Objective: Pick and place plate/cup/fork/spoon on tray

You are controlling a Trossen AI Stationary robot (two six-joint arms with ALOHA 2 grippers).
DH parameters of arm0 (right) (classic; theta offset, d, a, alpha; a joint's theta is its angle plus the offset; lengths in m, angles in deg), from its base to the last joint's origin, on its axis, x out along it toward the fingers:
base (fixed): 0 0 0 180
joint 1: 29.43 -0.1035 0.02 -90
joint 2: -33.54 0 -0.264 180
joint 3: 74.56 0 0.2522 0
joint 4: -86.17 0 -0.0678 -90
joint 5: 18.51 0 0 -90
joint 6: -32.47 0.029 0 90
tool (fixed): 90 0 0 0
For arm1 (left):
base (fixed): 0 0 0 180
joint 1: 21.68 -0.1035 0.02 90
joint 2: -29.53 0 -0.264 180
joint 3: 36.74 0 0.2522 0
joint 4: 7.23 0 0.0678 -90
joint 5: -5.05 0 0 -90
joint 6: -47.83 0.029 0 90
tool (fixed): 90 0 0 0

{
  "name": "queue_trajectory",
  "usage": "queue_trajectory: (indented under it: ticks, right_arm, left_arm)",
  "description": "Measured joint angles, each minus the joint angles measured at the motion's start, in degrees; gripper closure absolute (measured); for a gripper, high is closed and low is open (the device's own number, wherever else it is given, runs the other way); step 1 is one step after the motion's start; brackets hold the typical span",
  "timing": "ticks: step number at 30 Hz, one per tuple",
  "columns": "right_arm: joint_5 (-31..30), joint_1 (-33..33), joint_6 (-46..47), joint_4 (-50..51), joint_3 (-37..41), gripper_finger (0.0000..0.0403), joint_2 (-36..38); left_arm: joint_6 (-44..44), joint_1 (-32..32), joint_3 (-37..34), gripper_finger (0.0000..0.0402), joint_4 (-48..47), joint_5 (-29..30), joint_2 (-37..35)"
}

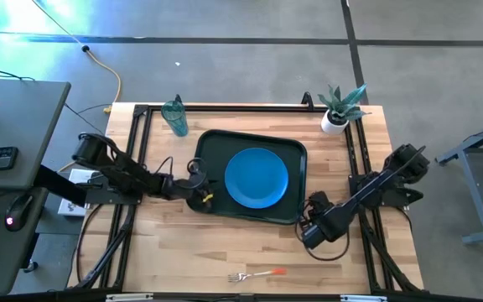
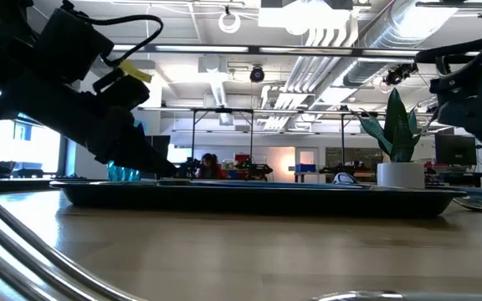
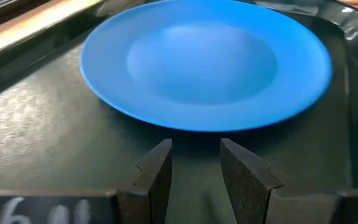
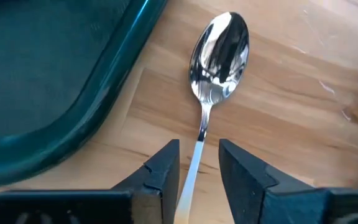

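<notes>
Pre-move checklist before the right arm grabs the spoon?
1. Spoon lies on the bare table beside the tray rim: ok.
2. Right gripper open, spoon handle between its fingers: ok.
3. Plate already on tray: ok.
4. Left gripper open, empty, over the tray's left end, facing the plate: ok.
5. Fork at the table's front edge, cup at the back left, both off tray: ok.
6. Free tray space for the spoon: ok.

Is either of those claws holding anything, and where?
The right end effector straddles the spoon at its handle; grip uncertain. The left end effector holds nothing.
</notes>
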Motion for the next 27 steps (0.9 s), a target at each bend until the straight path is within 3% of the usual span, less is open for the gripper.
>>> queue_trajectory:
  ticks: [7,15,21,27]
  right_arm:
    - [1.37,1.96,-0.45,3.28,0.02,0.0321,0.00]
    - [2.67,2.31,-2.17,0.76,1.57,0.0323,0.03]
    - [4.29,2.10,-1.59,-8.92,8.31,0.0324,0.76]
    - [2.89,0.65,0.47,-6.31,7.72,0.0324,2.57]
  left_arm:
    - [-5.65,1.16,-0.02,0.0275,-3.88,1.39,-0.35]
    - [-9.22,3.96,-0.04,0.0275,-4.20,1.03,-0.35]
    - [-11.96,6.42,-0.04,0.0275,-4.24,1.07,-0.35]
    - [-15.11,8.47,-0.04,0.0275,-3.99,1.15,-0.35]
